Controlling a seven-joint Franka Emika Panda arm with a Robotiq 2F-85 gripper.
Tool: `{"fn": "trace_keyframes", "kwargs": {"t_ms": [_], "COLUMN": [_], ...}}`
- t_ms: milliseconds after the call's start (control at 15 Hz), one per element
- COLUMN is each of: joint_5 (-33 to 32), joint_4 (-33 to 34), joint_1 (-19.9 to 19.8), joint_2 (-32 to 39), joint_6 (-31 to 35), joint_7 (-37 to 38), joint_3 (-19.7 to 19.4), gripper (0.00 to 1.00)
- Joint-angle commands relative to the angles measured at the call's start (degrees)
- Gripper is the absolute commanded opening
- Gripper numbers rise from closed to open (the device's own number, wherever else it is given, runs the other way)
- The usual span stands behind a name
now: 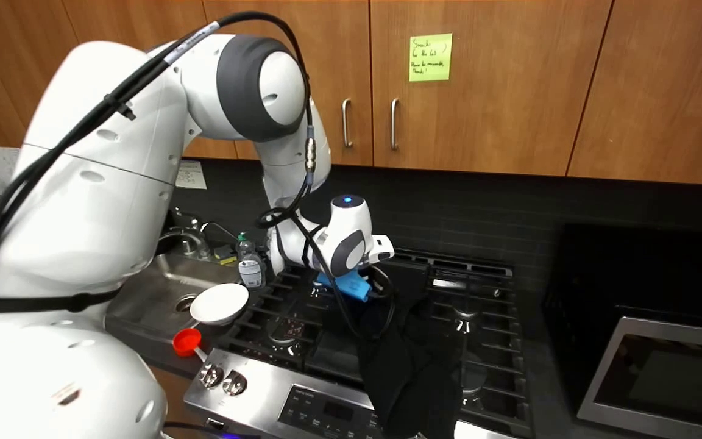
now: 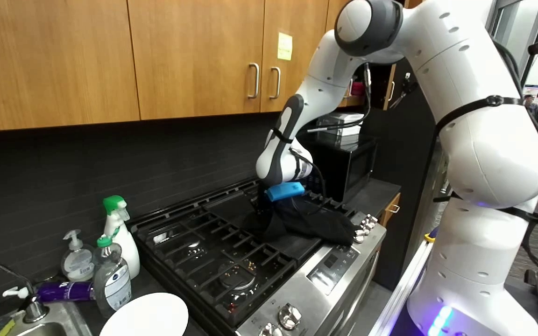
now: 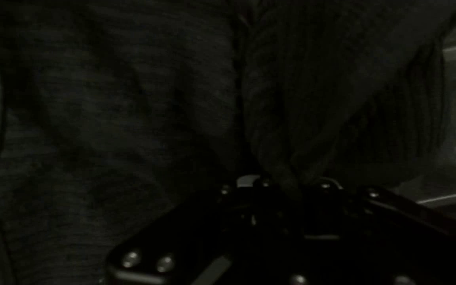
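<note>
Wood-fronted cabinets (image 1: 491, 122) hang above a dark backsplash (image 2: 54, 186), one yellow-green note (image 1: 430, 57) stuck to a door. Below, a gas stove (image 2: 292, 294) carries a black cloth (image 2: 315, 223), which lies rumpled across the grates and reaches over the front control panel. The wrist view is very dark, yet it shows the hand (image 3: 291, 186) clenched on a narrow gathered fold of that cloth, the fabric running in between the fingertips (image 3: 248, 181).

The weave looks ribbed, like a knit, so the cloth should be light, soft and limp, with nothing in it to break. It probably won't slip from a firm pinch, but it will sag, drag and perhaps catch on the grates. A bunched fold or thick hem seems the best place to take hold; a single thin layer might pull free.

Counted up: one cloth, one stove, one microwave (image 1: 662, 372), one sink (image 1: 162, 286), one white dish (image 1: 220, 303) and one red measuring cup (image 1: 186, 341). On the table (image 2: 154, 280) beside the stove, three bottles stand upright: a pump bottle (image 2: 78, 262), a dish-soap bottle (image 2: 112, 280) and a spray bottle (image 2: 126, 240). One purple bottle (image 2: 66, 291) lies on its side.
</note>
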Motion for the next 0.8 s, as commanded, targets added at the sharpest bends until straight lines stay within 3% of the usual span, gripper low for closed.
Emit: {"fn": "trace_keyframes", "kwargs": {"t_ms": [0, 400, 733], "joint_5": [-1.7, -3.7, -3.5], "joint_4": [8.9, 21.7, 30.0], "joint_1": [2.4, 5.4, 5.3], "joint_2": [4.7, 10.2, 14.5], "joint_6": [-5.0, -10.4, -13.4], "joint_7": [-2.6, -4.8, -5.8], "joint_3": [-0.9, -1.0, -0.8], "gripper": [0.04, 0.04, 0.04]}}
